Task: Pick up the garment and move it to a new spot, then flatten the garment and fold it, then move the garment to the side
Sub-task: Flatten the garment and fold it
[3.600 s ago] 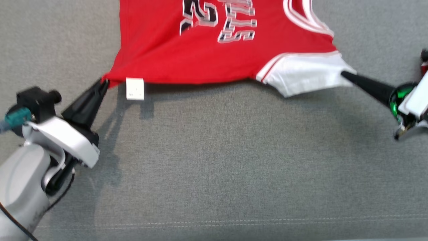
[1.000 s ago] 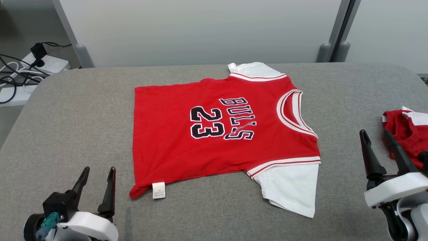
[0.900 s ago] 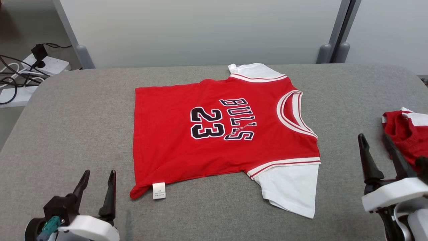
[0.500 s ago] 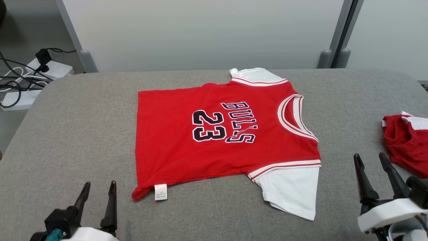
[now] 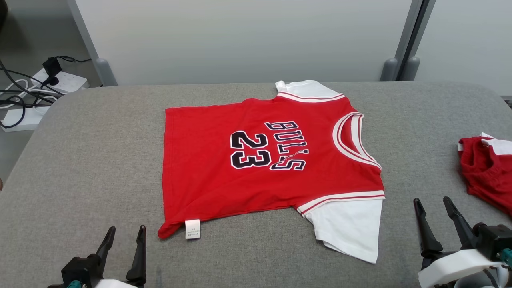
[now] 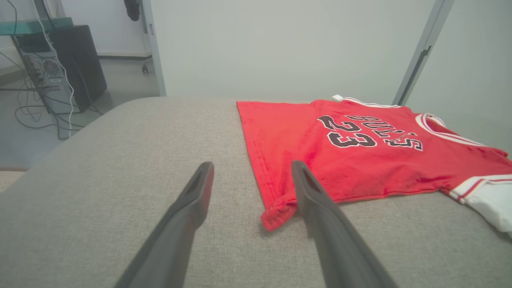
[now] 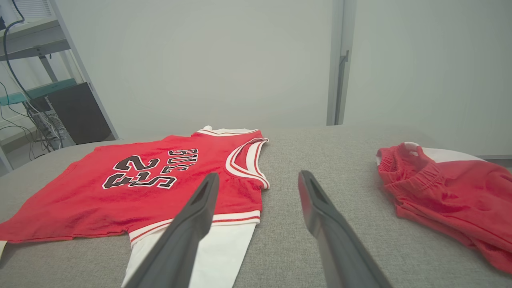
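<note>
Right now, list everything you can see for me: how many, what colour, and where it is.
Jersey: one, red with white sleeves and the number 23, lying flat in the middle of the table.
Care label: one, white, at the jersey's near-left hem corner.
Second garment: one, red with some white, crumpled at the table's right edge.
Table: one, grey fabric top.
Power strip: one, white, with dark cables, on the floor at the far left.
Computer tower: one, black, on the floor beyond the table.
Left gripper: one, dark fingers, near-left, jaws open and empty.
Right gripper: one, dark fingers, near-right, jaws open and empty.
</note>
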Robot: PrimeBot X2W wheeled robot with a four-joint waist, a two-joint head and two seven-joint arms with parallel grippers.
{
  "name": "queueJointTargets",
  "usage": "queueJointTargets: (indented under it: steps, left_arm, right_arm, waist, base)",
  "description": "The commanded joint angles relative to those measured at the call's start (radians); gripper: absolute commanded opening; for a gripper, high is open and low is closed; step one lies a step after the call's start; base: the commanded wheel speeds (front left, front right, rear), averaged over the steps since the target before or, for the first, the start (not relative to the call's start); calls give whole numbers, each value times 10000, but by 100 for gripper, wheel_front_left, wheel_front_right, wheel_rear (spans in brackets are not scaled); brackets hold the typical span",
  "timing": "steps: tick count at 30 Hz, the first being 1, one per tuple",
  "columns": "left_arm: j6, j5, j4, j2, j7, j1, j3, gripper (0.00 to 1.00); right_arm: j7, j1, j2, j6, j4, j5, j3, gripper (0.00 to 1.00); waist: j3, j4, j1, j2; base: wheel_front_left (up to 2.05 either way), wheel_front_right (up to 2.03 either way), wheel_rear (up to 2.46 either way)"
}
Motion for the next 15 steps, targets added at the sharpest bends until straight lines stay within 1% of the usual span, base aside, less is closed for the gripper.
queueJointTargets:
  steps: [1, 7, 15]
  left_arm:
    - [-57, 62, -199, 94, -59, -314, 337, 100]
    - [-68, 80, -143, 67, -59, -326, 319, 100]
    - [-71, -67, -40, 94, -59, -334, -3, 100]
  right_arm:
    - [-133, -83, -168, 44, -239, -47, 186, 100]
    - [-133, -79, -193, 44, 38, -17, 405, 100]
    - [-133, 28, -200, 44, 1518, 57, 1289, 100]
  waist:
    - [-2, 5, 0, 0]
    - [5, 69, 0, 0]
    - [105, 228, 0, 0]
  base:
    - [0, 0, 0]
    - [0, 0, 0]
    - [0, 0, 0]
